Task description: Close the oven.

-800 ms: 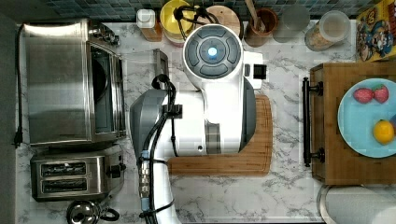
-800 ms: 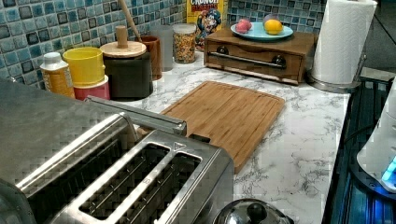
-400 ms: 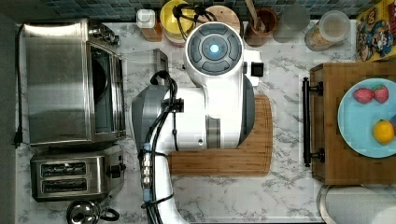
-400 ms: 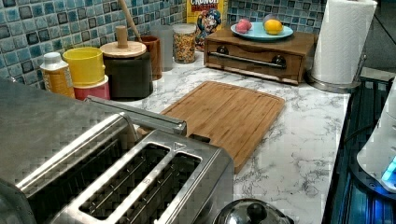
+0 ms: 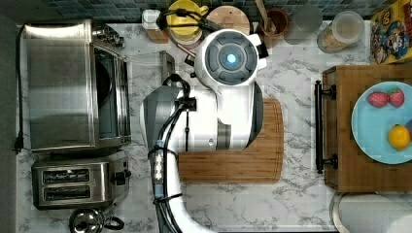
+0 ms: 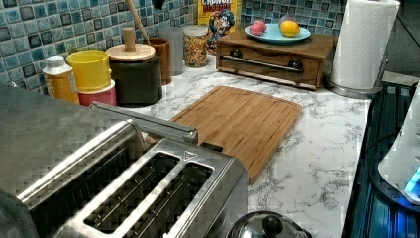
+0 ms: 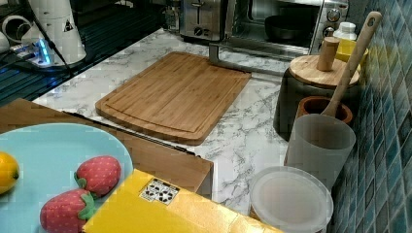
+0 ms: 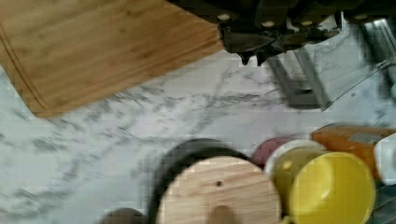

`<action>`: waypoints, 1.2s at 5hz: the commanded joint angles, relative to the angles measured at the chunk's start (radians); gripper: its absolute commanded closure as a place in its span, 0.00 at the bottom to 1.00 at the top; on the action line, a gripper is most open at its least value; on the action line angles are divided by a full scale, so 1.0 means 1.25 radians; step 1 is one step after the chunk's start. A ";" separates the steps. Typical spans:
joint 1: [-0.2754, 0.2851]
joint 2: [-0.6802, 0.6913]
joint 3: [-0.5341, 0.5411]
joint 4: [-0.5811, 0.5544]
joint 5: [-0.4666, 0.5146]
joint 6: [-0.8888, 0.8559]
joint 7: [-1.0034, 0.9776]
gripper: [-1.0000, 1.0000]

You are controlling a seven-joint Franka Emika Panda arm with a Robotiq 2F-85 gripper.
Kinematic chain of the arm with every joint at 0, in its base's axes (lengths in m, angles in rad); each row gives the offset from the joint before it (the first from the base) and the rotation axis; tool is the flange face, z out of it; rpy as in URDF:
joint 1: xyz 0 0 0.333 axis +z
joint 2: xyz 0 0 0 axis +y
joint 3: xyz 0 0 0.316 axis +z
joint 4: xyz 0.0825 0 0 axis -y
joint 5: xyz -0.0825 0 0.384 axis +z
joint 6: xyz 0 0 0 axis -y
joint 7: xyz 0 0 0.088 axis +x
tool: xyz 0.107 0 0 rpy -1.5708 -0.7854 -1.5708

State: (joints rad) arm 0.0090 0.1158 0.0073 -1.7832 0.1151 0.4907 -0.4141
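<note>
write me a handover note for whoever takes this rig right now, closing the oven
Gripper: jaws look shut, holding nothing, hovering high over the counter, well above the end of the door handle, apparently not touching it.
Oven: door open, folded down flat, handle on the side toward the cutting board.
Done: nothing on the door yet.
Left: probably get under the handle, swing the door up until it shuts.

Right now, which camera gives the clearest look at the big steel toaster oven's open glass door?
The right view: the oven's dropped glass door and dark interior face it. The top view shows the door from above; the left view shows its bar handle.
</note>
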 commanded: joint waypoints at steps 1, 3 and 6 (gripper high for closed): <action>-0.090 -0.023 -0.028 -0.128 0.294 0.014 -0.433 1.00; -0.109 -0.021 -0.023 -0.202 0.488 0.064 -0.663 1.00; -0.032 0.114 -0.019 -0.227 0.589 0.150 -0.835 1.00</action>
State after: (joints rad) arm -0.1256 0.2286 -0.0425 -2.0430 0.7812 0.6938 -1.3740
